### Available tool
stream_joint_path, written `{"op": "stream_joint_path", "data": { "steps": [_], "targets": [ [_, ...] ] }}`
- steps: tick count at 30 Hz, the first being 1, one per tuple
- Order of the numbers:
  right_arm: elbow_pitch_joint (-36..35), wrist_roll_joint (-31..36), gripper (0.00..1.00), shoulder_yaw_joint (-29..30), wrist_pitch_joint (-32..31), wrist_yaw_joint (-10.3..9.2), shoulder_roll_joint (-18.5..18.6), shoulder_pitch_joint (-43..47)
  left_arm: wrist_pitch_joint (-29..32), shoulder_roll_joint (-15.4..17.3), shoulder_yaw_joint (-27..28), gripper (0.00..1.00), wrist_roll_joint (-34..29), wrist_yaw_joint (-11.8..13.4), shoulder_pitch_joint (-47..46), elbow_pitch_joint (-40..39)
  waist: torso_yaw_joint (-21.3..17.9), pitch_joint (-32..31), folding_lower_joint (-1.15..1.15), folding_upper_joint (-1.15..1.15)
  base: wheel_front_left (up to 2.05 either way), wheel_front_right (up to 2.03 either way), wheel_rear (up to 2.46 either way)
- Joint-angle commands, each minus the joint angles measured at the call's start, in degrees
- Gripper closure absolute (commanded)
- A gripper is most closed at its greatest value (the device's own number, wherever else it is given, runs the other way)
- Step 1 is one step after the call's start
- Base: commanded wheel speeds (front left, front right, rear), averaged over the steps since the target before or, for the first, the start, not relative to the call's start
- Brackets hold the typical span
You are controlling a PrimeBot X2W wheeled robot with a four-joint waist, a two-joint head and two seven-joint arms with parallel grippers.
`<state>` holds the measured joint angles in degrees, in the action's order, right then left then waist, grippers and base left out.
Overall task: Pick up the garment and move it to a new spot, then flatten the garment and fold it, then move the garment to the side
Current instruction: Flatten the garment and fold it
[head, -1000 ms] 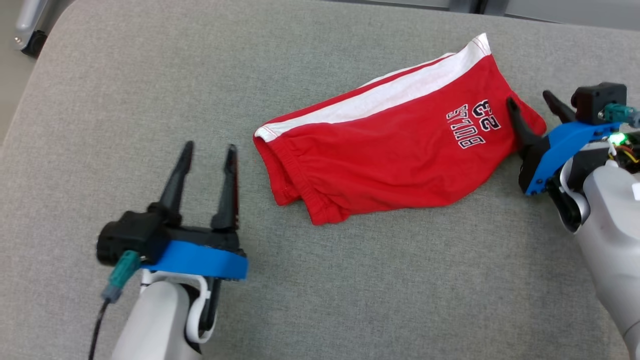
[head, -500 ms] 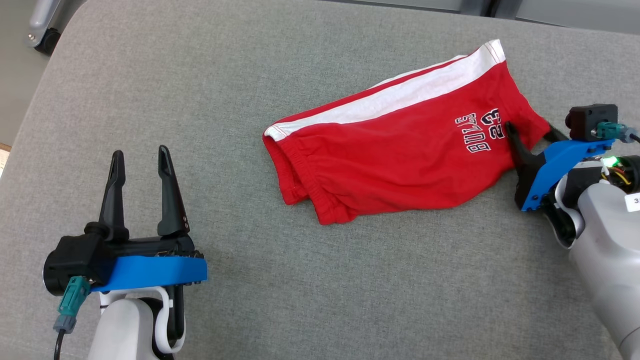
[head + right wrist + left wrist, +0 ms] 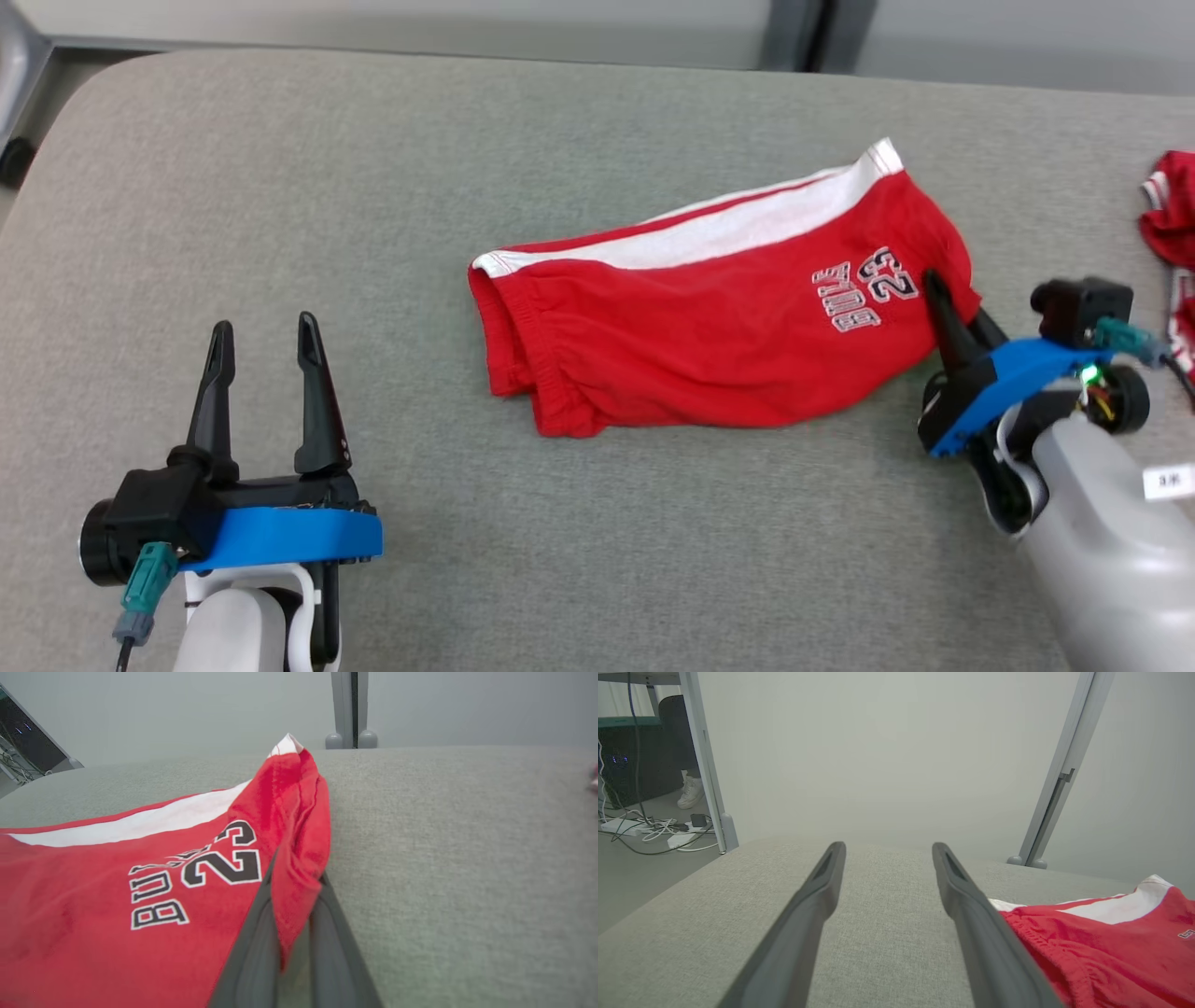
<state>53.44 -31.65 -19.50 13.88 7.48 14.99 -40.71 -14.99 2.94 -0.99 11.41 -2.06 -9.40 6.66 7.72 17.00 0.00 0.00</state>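
Note:
The garment (image 3: 719, 317) is a pair of red shorts with a white side stripe and the print "BULLS 23", lying folded on the grey padded table (image 3: 597, 523). My right gripper (image 3: 952, 303) is shut on the garment's right edge; in the right wrist view a ridge of red cloth (image 3: 299, 877) is pinched between the two dark fingers (image 3: 254, 952). At the lower left my left gripper (image 3: 266, 350) stands open above bare table, well left of the garment (image 3: 1101, 947).
Another red and white piece of cloth (image 3: 1172, 224) lies at the table's far right edge. Behind the table runs a pale wall with a metal post (image 3: 350, 709). Cables (image 3: 649, 828) and a shoe lie on the floor beyond the left corner.
My right gripper has shut on the garment's right edge, bunching the cloth. The left arm drew back toward the lower left. The camera has tilted, shifting the whole picture.

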Motion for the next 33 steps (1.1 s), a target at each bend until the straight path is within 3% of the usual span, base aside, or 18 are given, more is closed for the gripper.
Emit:
{"op": "stream_joint_path", "data": {
  "steps": [1,9,17,24,33],
  "targets": [
    [-0.9,-0.8,1.00,0.4,0.5,0.03,0.0,2.5,-0.3,-0.1,0.0,0.00,-0.5,0.0,0.5,-0.1,-1.9,-1.8,0.00,0.00,0.00,0.00,0.00],
    [-9.2,-3.3,1.00,8.3,1.3,0.03,1.1,16.5,-0.3,-0.1,-0.1,0.00,-1.0,-0.3,2.3,0.2,-5.2,-4.6,0.00,0.00,0.00,0.00,0.00],
    [-13.4,1.0,1.00,15.8,1.3,0.03,0.9,23.3,-0.3,-0.1,-0.4,0.00,-1.3,-0.6,3.7,0.3,-5.5,-5.7,0.00,0.00,0.00,0.00,0.00],
    [-18.4,4.4,1.00,18.8,-0.9,0.03,-2.2,21.5,-0.3,-0.1,-0.9,0.00,-0.9,-0.8,3.3,1.0,-4.5,-6.2,0.00,0.00,0.00,0.00,0.00],
    [-24.8,9.0,1.00,16.4,-5.5,0.03,-7.3,14.6,-0.3,-0.1,-2.8,0.00,-0.3,-0.7,2.4,1.6,-1.4,-6.7,0.00,0.00,0.00,0.00,0.00]
  ]
}}
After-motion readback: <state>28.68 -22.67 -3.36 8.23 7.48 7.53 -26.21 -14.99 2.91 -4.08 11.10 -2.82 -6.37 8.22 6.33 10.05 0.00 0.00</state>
